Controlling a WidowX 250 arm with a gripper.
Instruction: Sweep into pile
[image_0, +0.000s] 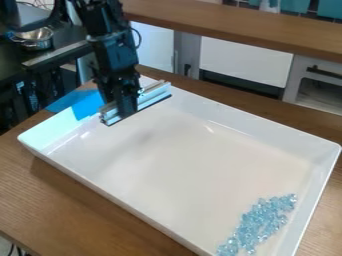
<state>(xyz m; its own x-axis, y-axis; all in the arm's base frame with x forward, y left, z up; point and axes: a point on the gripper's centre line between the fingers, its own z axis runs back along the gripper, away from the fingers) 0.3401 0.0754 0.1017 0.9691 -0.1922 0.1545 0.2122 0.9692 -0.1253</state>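
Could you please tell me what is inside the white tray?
The white tray contains glassy blue beads at the picture's lower right. The gripper and metal bar, upper left, hide whatever lies directly behind them.

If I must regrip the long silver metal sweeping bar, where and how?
Probably near mid-length, from above, closing across its narrow width: the bar is long, straight and slim, so a central hold should balance it. The black hand hangs down at it from that side.
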